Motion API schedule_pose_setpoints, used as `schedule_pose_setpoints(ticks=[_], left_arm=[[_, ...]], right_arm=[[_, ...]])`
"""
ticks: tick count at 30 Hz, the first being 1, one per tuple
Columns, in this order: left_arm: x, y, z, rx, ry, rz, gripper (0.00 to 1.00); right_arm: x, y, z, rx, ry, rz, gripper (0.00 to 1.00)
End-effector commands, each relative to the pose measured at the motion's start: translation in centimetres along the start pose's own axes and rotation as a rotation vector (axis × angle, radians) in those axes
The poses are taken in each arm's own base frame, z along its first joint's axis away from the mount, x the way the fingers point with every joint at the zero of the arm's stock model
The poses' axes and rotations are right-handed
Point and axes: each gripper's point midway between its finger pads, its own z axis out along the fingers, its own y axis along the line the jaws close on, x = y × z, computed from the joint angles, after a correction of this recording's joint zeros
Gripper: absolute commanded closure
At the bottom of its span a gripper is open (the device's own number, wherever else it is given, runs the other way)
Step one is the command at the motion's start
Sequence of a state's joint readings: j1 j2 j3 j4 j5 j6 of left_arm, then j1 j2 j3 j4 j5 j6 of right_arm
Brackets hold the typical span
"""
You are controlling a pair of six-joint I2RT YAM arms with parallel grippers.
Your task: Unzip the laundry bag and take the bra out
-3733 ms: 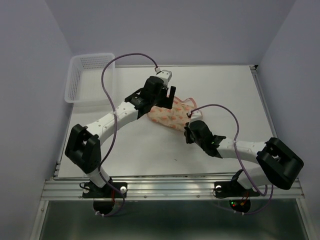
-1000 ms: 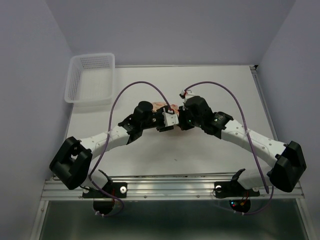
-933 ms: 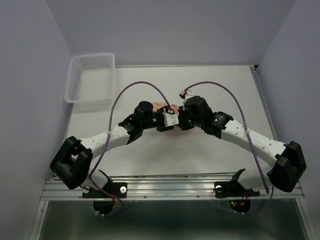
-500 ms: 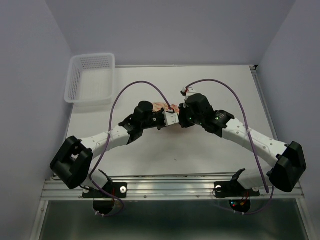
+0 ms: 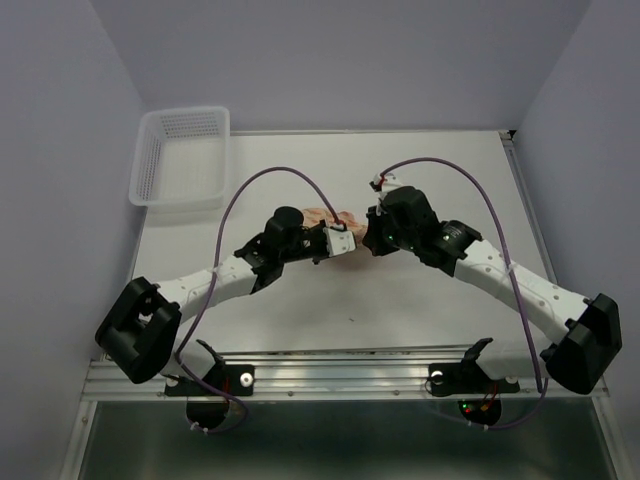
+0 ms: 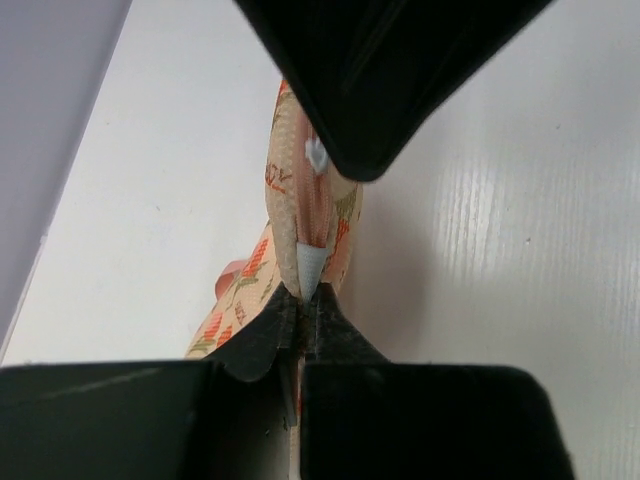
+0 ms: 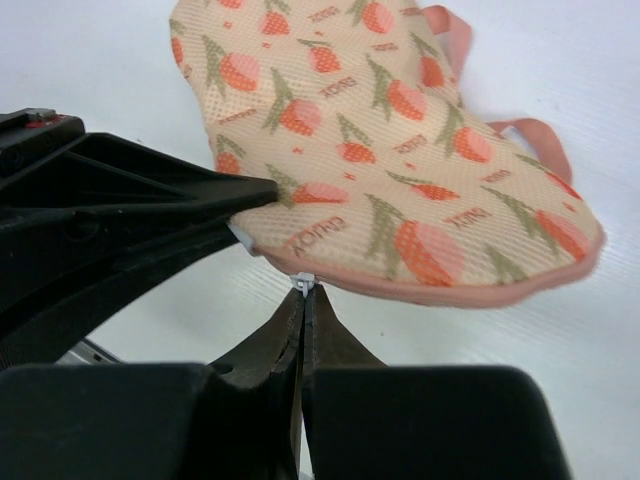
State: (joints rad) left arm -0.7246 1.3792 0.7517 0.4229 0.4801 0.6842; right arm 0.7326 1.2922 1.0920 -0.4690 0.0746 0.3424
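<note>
Right hand [image 7: 303, 300]: closed tight on the small zipper pull [image 7: 303, 284] at the lower edge of the laundry bag [image 7: 400, 190]. Left hand [image 6: 303, 318]: pinched shut on the bag's end at a pale tab [image 6: 310, 268], directly facing the right hand.

Change noted: against the overhead view of half a second ago, the right hand has drawn a little rightward, away from the left. The pink edging reads closed along its visible length and no lining shows. Judgement: the unzipping pull is only just beginning.

The bra is not visible, presumably inside. The bag hangs between the two hands near the worktop's [image 5: 450, 180] centre, its loop [image 7: 530, 130] trailing at the far end. The white basket [image 5: 180, 160] stands well apart at the far left.
</note>
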Motion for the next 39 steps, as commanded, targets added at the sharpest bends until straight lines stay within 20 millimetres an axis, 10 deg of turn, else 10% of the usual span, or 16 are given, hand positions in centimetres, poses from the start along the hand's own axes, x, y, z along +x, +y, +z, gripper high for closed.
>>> schedule_pose_setpoints(ticks=[1,14,18,21,23,39], left_arm=[[0.1,0.2,-1.2,-0.021,0.004,0.018,1.0],[0.7,0.7,-4.0,-0.092,0.021,-0.014,1.0],[0.7,0.5,-5.0,-0.112,0.006,-0.038,1.0],[-1.1,-0.1,-5.3,-0.084,-0.058,-0.077,0.51],[-2.2,-0.1,-5.7,-0.083,-0.094,-0.094,0.01],[-10.4,1.8,-4.7,-0.226,-0.201,-0.236,0.01]], right_arm=[[-2.9,-2.2,-2.8,0.084,-0.083,-0.021,0.99],[-1.0,-6.3,-4.1,0.184,-0.057,-0.014,0.99],[-1.2,-4.9,-3.9,0.106,-0.037,-0.028,0.99],[-1.5,-3.5,-3.3,0.034,-0.026,-0.039,0.99],[-2.2,-3.0,-3.1,0.014,-0.044,-0.041,0.99],[-5.0,1.0,-2.1,-0.159,-0.06,0.006,0.99]])
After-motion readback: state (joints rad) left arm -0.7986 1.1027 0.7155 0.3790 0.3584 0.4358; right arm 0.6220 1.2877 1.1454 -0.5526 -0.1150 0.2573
